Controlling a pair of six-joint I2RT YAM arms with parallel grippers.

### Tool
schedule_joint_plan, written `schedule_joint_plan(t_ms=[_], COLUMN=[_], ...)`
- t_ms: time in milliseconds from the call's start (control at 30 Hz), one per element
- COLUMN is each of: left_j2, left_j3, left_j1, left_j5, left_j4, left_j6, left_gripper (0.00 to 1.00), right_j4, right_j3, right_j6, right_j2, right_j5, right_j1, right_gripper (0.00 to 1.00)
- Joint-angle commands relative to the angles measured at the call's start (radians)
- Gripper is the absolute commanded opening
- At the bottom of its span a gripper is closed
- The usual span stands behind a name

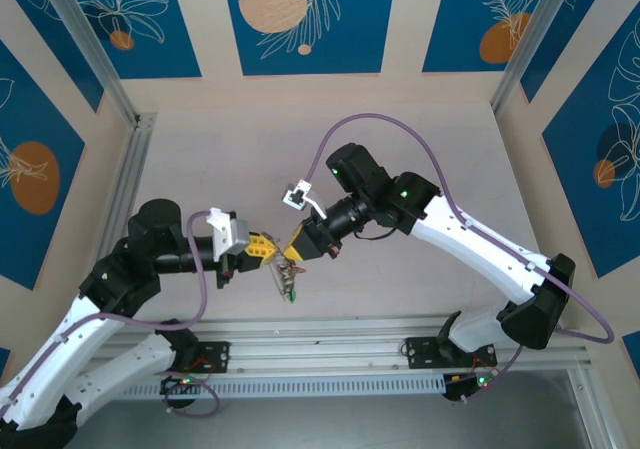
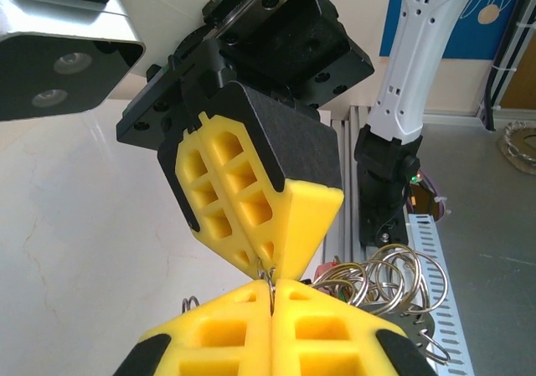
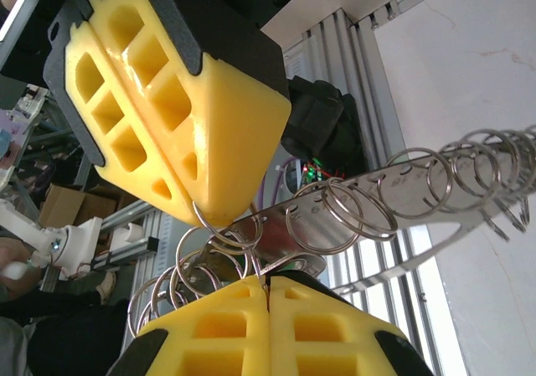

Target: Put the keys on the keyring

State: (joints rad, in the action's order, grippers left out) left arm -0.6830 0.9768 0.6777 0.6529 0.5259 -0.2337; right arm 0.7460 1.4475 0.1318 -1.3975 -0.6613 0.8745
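- Edges: both arms meet nose to nose high over the table [image 1: 230, 159], just behind the near-edge rail [image 1: 330, 331]. There is bare tabletop behind them and to both sides, and the side walls are well apart.
- left gripper [image 1: 272, 252]: jaws closed flat together, tips nipping a wire loop [image 3: 209, 223] on the keyring's rim.
- right gripper [image 1: 290, 254]: jaws also pressed together, the keyring's metal band running into the seam at its tips.
- keyring [image 3: 377, 193]: held off the table between the two tips, which almost touch. It hangs down toward the rail in the top view.
- In the right wrist view the band runs off the right edge — its far end is cut off.
- keys [image 1: 291, 295]: only a green speck at the hoop's low end — too small to read blades or count.
- Loops overlap heavily, so I cannot tell which one each tip holds.
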Motion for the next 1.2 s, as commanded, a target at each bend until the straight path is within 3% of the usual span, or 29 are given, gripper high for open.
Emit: schedule_joint_plan(t_ms=[0, 133, 300, 433, 567, 767, 1167], left_j2=[0.035, 0.052, 0.056, 0.056, 0.039, 0.031, 0.012], left_j3=[0.008, 0.007, 0.008, 0.009, 0.017, -0.036, -0.06], left_j1=[0.017, 0.017, 0.019, 0.023, 0.028, 0.036, 0.07], left_j5=[0.042, 0.036, 0.04, 0.052, 0.116, 0.21, 0.213], left_j4=[-0.104, -0.125, -0.147, -0.171, -0.211, -0.412, -0.501], left_j6=[0.03, 0.049, 0.07, 0.087, 0.13, 0.277, 0.343], left_gripper=[0.0, 0.0, 0.0, 0.0, 0.0, 0.0, 0.0], right_j4=[0.001, -0.059, -0.071, -0.092, -0.162, -0.25, -0.361], right_j3=[0.012, -0.031, -0.047, -0.073, -0.114, -0.134, -0.114], right_j6=[0.013, 0.029, 0.036, 0.0, -0.049, -0.086, -0.116], right_j2=[-0.006, 0.048, 0.122, 0.224, 0.333, 0.353, 0.286], right_j5=[-0.011, -0.009, 0.059, 0.197, 0.246, 0.242, 0.175], right_j1=[-0.014, -0.012, -0.01, 0.024, 0.079, 0.122, 0.136], right_gripper=[0.1, 0.23, 0.31, 0.31, 0.31, 0.27, 0.24])
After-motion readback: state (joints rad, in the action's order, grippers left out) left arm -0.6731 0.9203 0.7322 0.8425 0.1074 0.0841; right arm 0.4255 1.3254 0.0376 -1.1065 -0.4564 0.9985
